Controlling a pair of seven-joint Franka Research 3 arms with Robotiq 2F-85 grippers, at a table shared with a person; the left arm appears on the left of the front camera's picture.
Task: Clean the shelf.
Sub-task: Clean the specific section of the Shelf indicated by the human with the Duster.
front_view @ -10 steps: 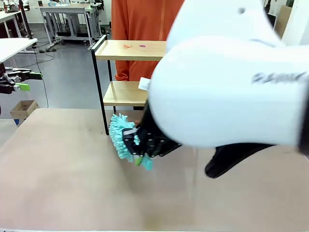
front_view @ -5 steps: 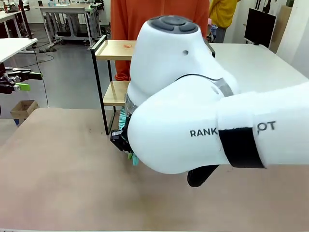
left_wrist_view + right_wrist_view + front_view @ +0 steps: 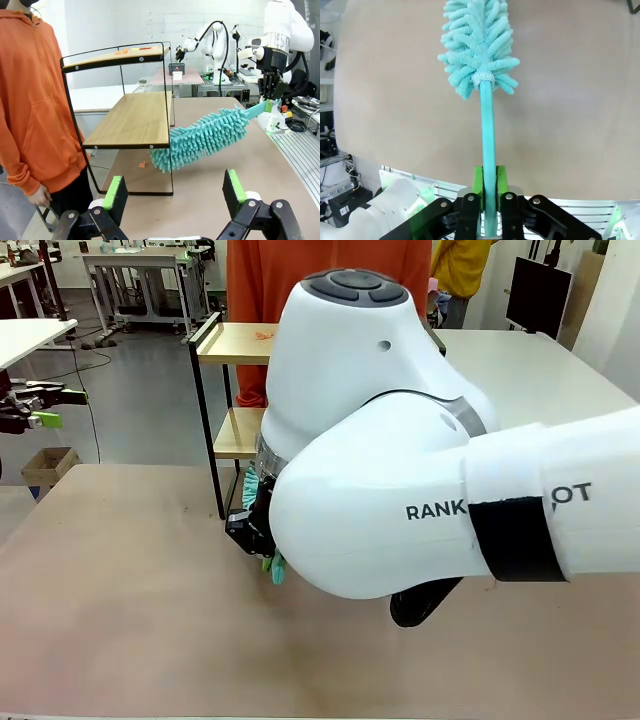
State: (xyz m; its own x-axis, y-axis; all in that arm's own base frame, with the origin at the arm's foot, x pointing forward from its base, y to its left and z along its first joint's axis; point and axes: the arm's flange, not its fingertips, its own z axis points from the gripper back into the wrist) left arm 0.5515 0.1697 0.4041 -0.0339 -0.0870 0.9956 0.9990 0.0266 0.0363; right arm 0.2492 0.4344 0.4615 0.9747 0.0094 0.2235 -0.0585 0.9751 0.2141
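Over the tan table (image 3: 120,620), duster (image 3: 205,137) hangs beside shelf (image 3: 130,117).

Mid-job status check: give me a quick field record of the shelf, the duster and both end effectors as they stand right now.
shelf: upright, two wooden boards in a black frame
scraps: small orange and pink bits on the top board
duster: teal, fluffy head at the lower board's edge; contact unclear
right end effector: shut on the duster's handle
left end effector: open, empty, off to the side
person: orange hoodie, standing beside the shelf
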